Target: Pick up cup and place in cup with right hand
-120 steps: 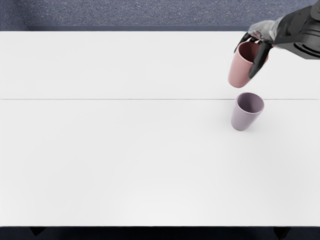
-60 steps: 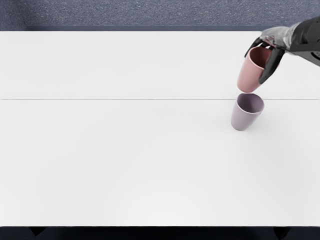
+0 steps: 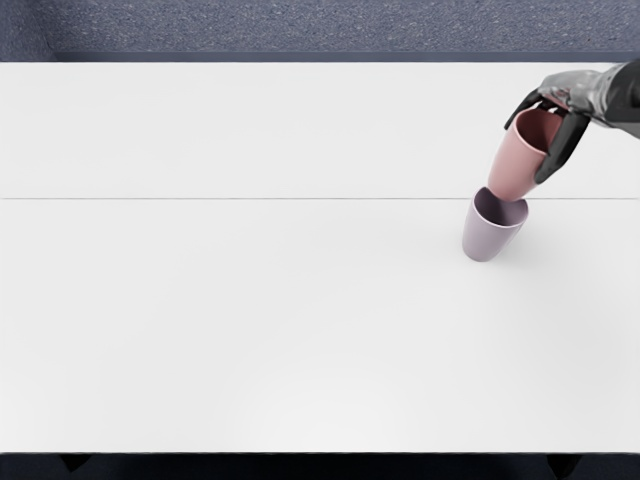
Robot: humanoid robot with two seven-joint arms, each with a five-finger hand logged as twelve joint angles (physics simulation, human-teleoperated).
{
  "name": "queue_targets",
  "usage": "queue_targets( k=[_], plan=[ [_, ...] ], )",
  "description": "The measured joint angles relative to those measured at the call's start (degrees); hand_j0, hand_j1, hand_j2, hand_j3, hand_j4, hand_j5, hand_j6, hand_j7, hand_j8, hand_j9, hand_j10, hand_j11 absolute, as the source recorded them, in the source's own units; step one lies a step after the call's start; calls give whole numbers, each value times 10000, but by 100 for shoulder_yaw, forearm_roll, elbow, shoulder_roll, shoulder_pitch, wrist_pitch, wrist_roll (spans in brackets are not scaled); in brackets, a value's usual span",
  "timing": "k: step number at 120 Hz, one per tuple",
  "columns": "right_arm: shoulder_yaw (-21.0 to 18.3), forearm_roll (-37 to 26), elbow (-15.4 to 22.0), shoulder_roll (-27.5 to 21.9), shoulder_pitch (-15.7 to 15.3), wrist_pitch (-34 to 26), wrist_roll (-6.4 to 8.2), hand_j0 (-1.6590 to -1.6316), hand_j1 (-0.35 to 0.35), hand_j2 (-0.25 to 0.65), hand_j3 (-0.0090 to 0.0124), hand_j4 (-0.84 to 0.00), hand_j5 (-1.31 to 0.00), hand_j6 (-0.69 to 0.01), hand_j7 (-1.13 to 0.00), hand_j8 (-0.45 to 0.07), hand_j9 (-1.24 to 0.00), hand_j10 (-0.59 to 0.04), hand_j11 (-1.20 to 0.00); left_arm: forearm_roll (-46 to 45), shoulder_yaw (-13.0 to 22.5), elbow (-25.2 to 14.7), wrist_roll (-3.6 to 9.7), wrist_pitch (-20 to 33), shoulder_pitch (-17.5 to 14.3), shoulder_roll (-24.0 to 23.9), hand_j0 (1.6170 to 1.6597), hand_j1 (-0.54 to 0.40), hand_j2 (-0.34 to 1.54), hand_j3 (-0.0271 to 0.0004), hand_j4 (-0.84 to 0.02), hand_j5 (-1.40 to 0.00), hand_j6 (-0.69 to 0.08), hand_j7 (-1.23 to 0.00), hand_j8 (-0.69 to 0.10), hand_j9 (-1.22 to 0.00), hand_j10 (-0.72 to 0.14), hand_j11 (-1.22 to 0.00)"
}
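Fingers point(image 3: 562, 148) clamp a smooth, tapered pink cup point(image 3: 517, 165), likely light, stiff, best gripped near its rim.

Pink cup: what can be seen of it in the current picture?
The pink cup is smooth, plain and open-topped, narrowing to its base, with a darker-looking inside; plastic or ceramic, I can't tell. No handle shows. It is roughly upright, mouth up, gripped around its upper part by the right robot hand, which hides some of the rim. Its base overlaps the mouth of the lilac cup in this view; whether they touch is unclear.
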Motion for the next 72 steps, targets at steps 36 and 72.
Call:
queue_targets(
  k=[36,72],
  plan=[
    [-52,-7,247,-195,27,-14,0,-16539,329,-1171,-4,-4112,-5391,-3142,-5376,-3012,-5367,-4122,-5367,0,-2,0,0,1,22,0,16581,3489,-2,0,2,1,3,1,3,1,2,1],
    [-55,-12,398,-283,33,-10,0,-16540,273,-1167,-5,-4066,-5315,-3227,-5307,-3097,-5285,-4080,-5285,0,-4,0,0,4,125,0,16581,3489,-3,0,3,1,4,1,4,0,3,0]
  ],
)
